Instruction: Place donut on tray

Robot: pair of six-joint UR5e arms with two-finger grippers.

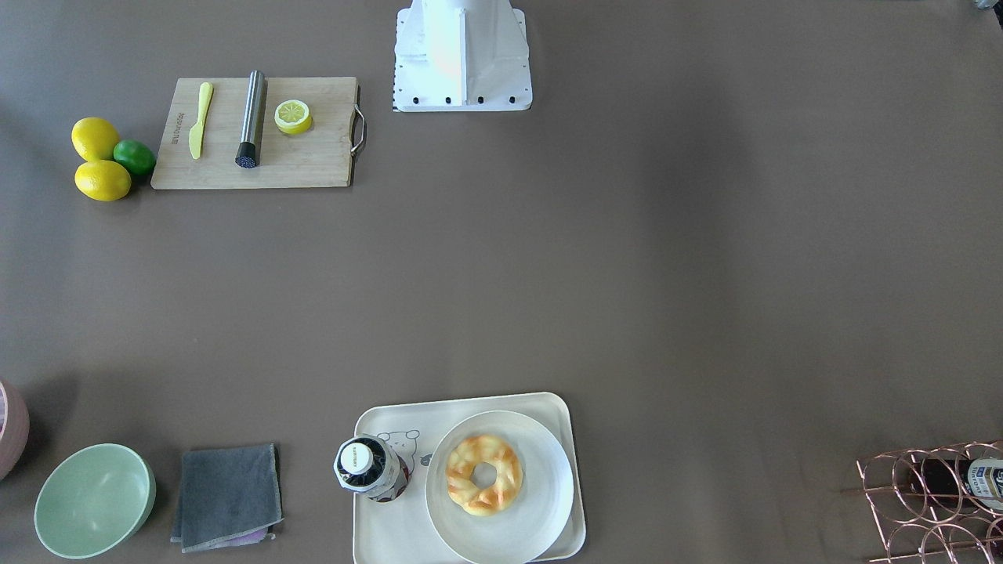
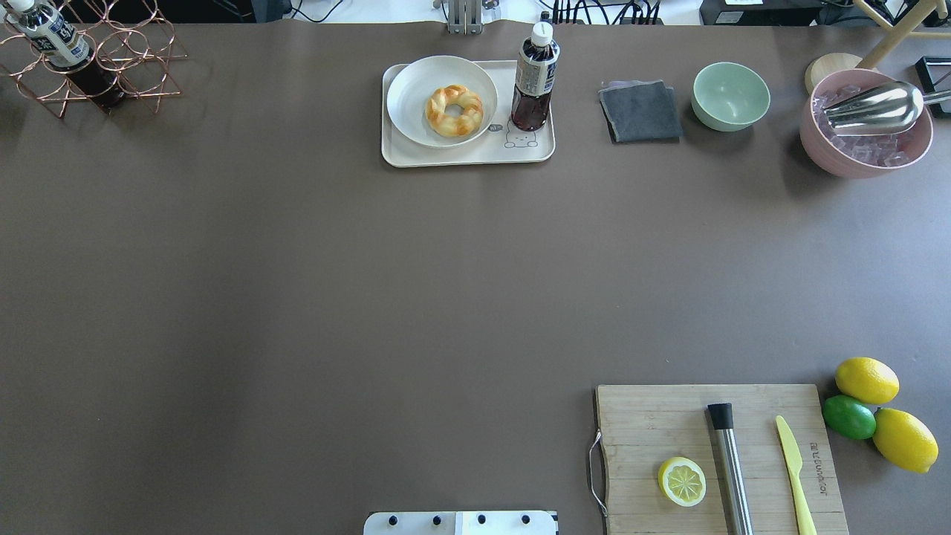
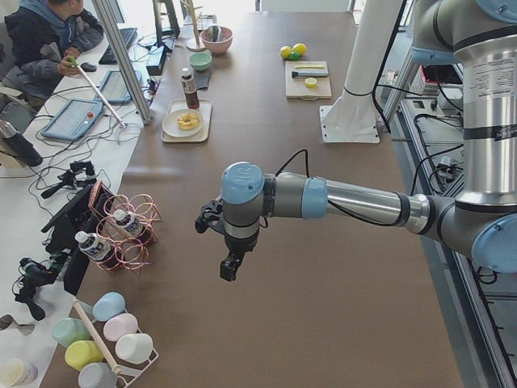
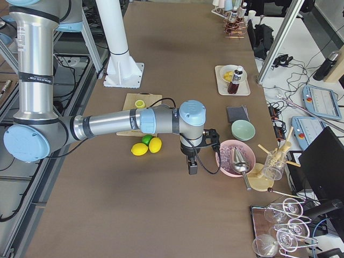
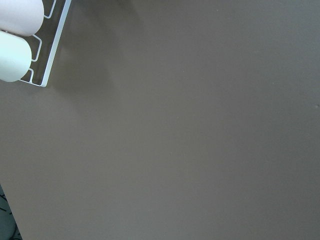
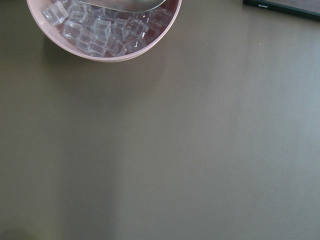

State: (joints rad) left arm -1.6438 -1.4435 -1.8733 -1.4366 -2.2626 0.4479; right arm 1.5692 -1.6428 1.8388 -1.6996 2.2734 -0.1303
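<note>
The golden-brown braided donut (image 1: 483, 474) lies on a round white plate (image 1: 533, 517), and the plate sits on the cream tray (image 1: 376, 536) with the bear print. In the overhead view the donut (image 2: 454, 111) and tray (image 2: 461, 156) are at the far middle of the table. A dark drink bottle (image 2: 535, 74) stands on the tray beside the plate. My left gripper (image 3: 229, 268) hangs over bare table far from the tray, seen only in the exterior left view. My right gripper (image 4: 192, 167) hangs near the pink ice bowl (image 4: 234, 157). I cannot tell whether either is open or shut.
A wooden cutting board (image 2: 654, 423) with a lemon half (image 2: 682, 481), metal rod and yellow knife lies near my right side, with lemons and a lime (image 2: 849, 417) beside it. A grey cloth (image 2: 640, 111), green bowl (image 2: 730, 95) and wire bottle rack (image 2: 96, 59) line the far edge.
</note>
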